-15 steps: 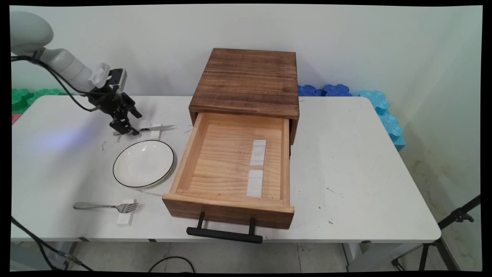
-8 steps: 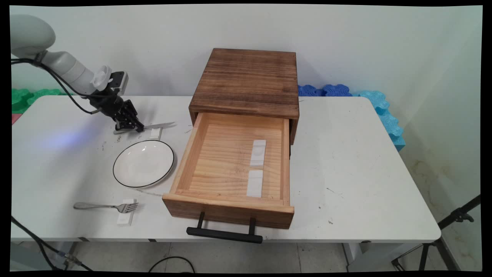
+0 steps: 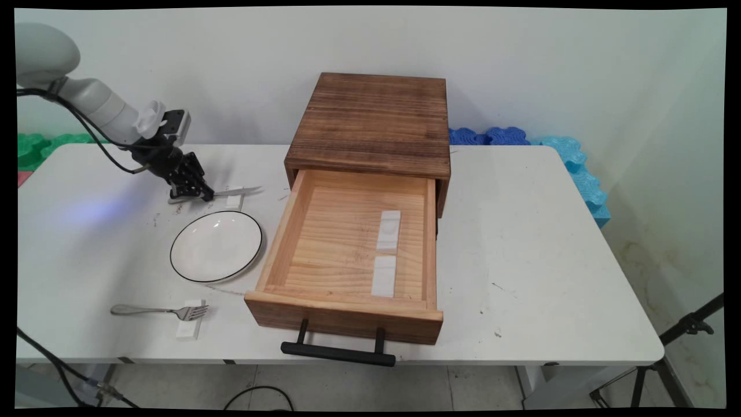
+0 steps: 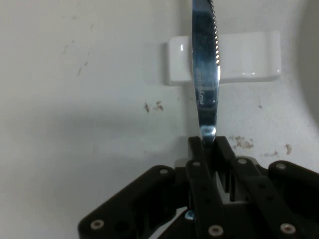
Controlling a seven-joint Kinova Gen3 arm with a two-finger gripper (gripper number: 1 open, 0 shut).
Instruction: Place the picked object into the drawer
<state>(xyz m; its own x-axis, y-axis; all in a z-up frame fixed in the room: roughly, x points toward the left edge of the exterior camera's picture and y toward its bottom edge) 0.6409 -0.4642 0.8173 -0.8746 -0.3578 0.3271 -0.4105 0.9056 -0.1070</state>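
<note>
- The knife (image 3: 228,190) lies at the table's (image 3: 521,243) far left, its blade across a small white rest (image 3: 234,201), just behind the plate (image 3: 216,245).
- The gripper (image 3: 198,193) is clamped on the knife's handle end; from the hand view the fingers (image 4: 198,164) pinch the steel (image 4: 205,94) with its edge to the right, the serrated blade running over the rest (image 4: 244,62).
- The plate sits between the knife and a fork (image 3: 159,311), whose tines lie on another white rest (image 3: 189,328) near the front edge.
- Right of these stands a wooden cabinet (image 3: 370,119) with its drawer (image 3: 347,255) pulled open.
- Two white rests (image 3: 386,253) lie end to end inside the drawer, towards its right side.
</note>
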